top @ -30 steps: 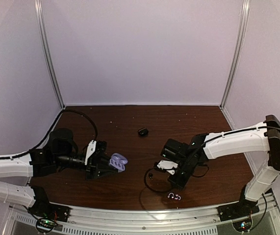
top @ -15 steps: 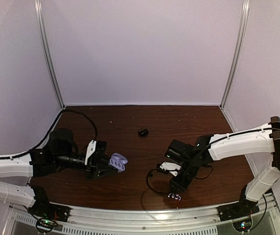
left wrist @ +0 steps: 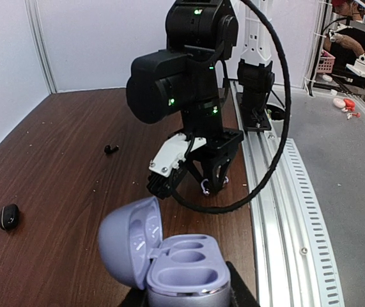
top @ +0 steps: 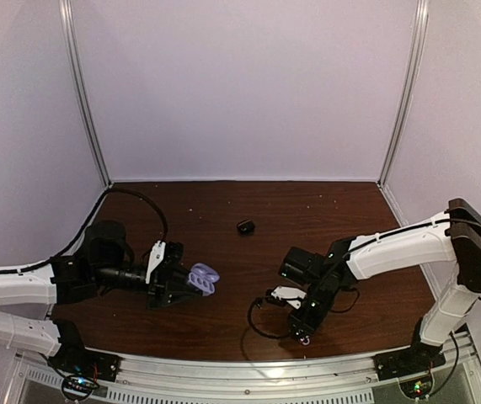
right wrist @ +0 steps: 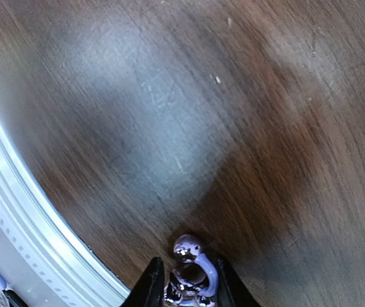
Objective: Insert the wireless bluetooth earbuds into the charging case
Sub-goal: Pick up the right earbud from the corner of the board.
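- The left gripper (top: 179, 284) is clamped on the open lavender charging case (left wrist: 177, 263), lid up.
- Two lavender earbuds (right wrist: 192, 272) lie well to the right of that case, between the right gripper's (top: 301, 336) narrowly parted fingers; I cannot tell whether they are pinched.

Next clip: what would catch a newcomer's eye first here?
The open lavender charging case, wells empty, is held in the left gripper on the left. The right gripper is down at front right, jaws either side of shiny lavender earbuds. A small black item lies alone farther back.
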`<state>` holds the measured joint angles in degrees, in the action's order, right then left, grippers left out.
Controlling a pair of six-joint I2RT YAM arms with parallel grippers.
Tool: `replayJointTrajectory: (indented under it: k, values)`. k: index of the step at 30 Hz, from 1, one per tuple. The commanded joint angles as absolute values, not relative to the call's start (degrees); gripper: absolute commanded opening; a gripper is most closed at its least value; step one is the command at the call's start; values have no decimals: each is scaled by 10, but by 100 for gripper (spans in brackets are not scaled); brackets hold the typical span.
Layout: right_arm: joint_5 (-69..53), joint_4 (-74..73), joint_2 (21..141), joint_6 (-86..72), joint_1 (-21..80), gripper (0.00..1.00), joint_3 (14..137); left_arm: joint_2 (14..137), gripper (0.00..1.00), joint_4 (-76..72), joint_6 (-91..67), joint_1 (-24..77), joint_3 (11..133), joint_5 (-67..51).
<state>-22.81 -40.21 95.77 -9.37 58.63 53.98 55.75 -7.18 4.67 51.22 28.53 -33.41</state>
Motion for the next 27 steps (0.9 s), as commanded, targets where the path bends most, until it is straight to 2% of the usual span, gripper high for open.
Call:
replayJointTrajectory:
  k: [1, 9, 13, 27]
  values:
    - [-238, -387, 975, -90, 585, 26, 542, 550, 0, -90, 50, 515, 297, -332]
    - [-228, -370, 992, -92, 587, 12, 560, 551, 0, -91, 52, 515, 297, -329]
    - [-201, -365, 990, -90, 586, 9, 579, 550, 0, -91, 51, 515, 296, -324]
    - [90, -257, 933, -100, 588, 6, 536, 542, 0, -97, 52, 515, 290, -313]
